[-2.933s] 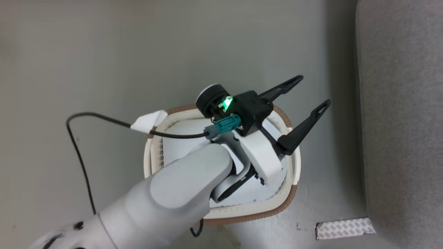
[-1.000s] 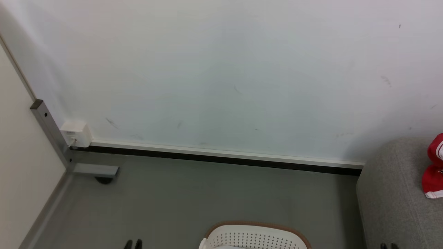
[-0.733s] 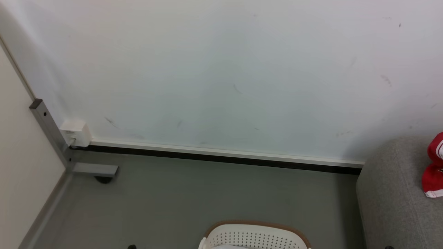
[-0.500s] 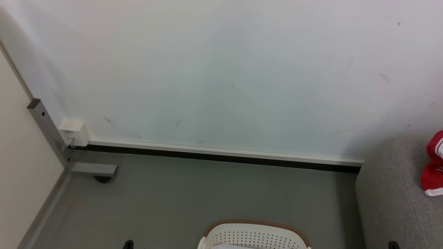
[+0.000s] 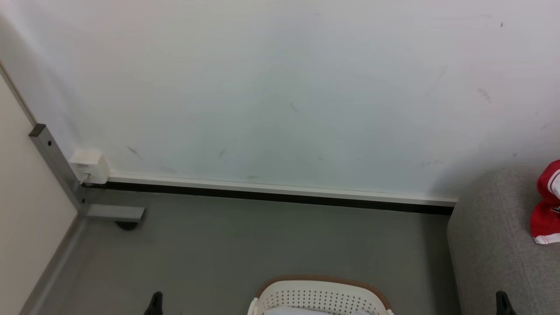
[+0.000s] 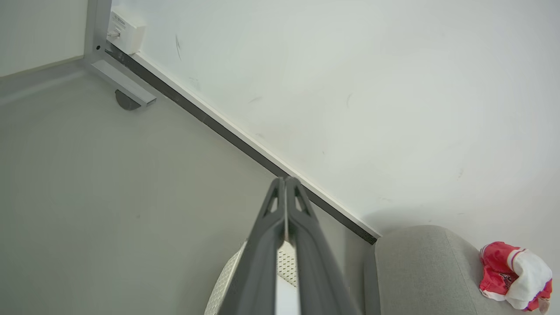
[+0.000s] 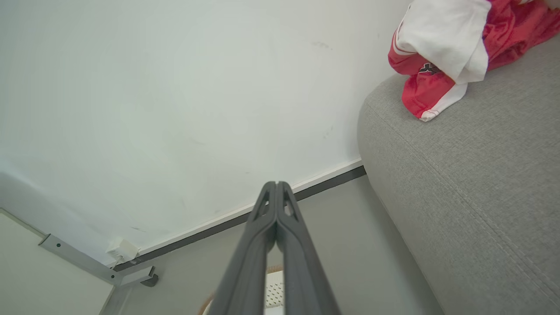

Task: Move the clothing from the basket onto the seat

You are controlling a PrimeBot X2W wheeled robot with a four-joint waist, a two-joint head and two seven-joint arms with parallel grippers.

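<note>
The red and white clothing (image 5: 547, 205) lies bunched on the grey seat (image 5: 494, 245) at the right edge of the head view; it shows too as clothing (image 6: 514, 275) on the seat (image 6: 420, 271) and clothing (image 7: 442, 48) on the seat (image 7: 472, 188). The cream basket (image 5: 319, 297) with its brown rim stands on the floor at the bottom centre, with something pale inside. My left gripper (image 6: 285, 181) is shut with nothing in it, left of the basket (image 6: 284, 262). My right gripper (image 7: 276, 186) is shut and empty too. Dark fingertips (image 5: 155, 302) and fingertips (image 5: 501, 302) poke up at the head view's bottom edge.
A white wall (image 5: 280, 87) with a black and white baseboard (image 5: 271, 194) runs behind the grey floor (image 5: 245, 245). A grey metal post with a foot (image 5: 116, 213) and a white wall box (image 5: 87, 166) stand in the left corner.
2.9 s ago the head looked down at an arm with an open gripper over the basket. It has since tilted up to the wall. Over the last second both fingertips rose at the bottom edge.
</note>
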